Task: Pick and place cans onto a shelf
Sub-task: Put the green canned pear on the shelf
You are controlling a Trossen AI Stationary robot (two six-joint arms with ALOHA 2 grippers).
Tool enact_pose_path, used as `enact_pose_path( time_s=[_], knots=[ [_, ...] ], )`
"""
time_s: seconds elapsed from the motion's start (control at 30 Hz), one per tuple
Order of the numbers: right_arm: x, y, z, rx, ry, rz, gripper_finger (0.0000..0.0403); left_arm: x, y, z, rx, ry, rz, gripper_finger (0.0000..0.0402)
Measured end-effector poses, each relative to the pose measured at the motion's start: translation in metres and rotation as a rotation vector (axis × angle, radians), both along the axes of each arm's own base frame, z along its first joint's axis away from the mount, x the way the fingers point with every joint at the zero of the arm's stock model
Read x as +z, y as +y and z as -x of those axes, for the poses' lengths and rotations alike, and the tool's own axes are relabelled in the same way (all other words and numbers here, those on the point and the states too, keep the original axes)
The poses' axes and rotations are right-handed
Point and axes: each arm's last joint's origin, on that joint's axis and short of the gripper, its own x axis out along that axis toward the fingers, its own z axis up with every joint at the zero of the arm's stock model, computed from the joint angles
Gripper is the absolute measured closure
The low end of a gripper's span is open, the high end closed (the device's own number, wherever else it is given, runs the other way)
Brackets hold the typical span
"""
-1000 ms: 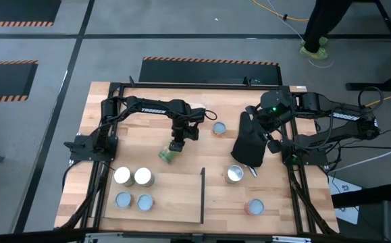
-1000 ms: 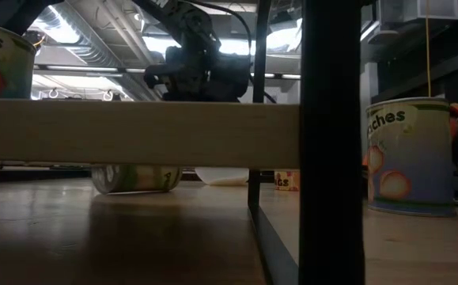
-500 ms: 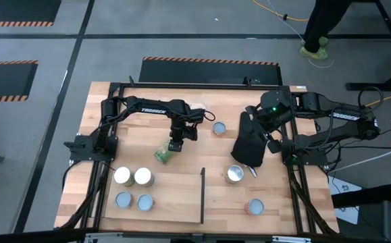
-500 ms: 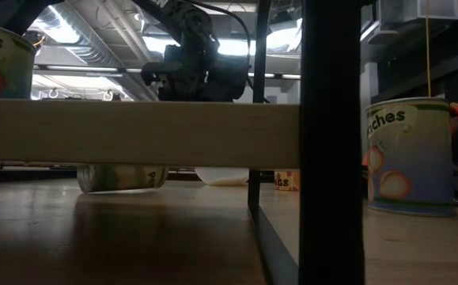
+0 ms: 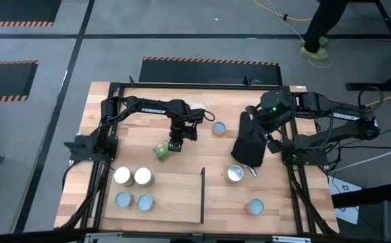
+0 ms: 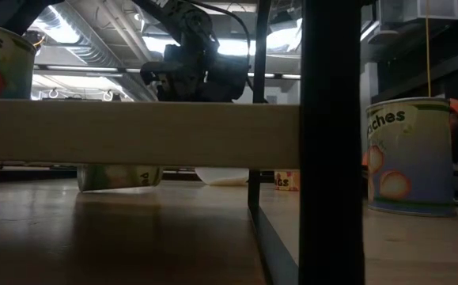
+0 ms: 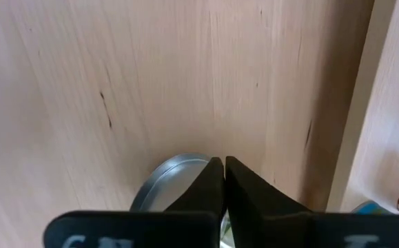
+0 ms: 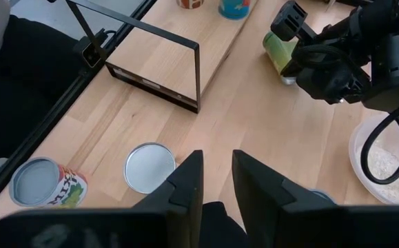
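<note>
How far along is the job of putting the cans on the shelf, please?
Done: four cans appear to stand on the shelf. In hand: the left gripper has its fingers shut on the rim of the green-label can, which lies on its side. Left: that can and three more cans; the right gripper waits, open.

Eight cans [image 5: 134, 177] lie around the shelf [image 5: 175, 197]: four on it, one green-labelled just beyond, three to its right. One bowl [image 8: 386, 160], one mitt [image 5: 248, 143].
</note>
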Motion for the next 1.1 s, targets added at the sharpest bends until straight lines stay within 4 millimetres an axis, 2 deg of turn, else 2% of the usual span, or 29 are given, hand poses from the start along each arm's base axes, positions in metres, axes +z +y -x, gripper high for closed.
enact_pose_path(
  time_s=[0.23,0.53,0.67,1.0,1.1],
  knots=[
    [0.000,0.000,0.000,0.000,0.000,0.000,0.0320,0.009,0.001,-0.005,0.022,-0.019,-0.008,0.0400],
    [0.000,0.000,0.000,0.000,0.000,0.000,0.0320,0.049,0.006,-0.026,0.022,-0.173,-0.049,0.0401],
    [0.000,0.000,0.000,0.000,0.000,0.000,0.0320,0.065,0.008,-0.034,0.022,-0.239,-0.122,0.0401],
    [0.000,0.000,0.000,0.000,0.003,0.000,0.0320,0.091,0.006,-0.056,0.020,-0.456,-0.215,0.0401],
    [-0.001,0.001,0.006,-0.001,0.040,-0.004,0.0320,0.096,0.003,-0.063,0.012,-0.525,-0.228,0.0401]
  ],
)
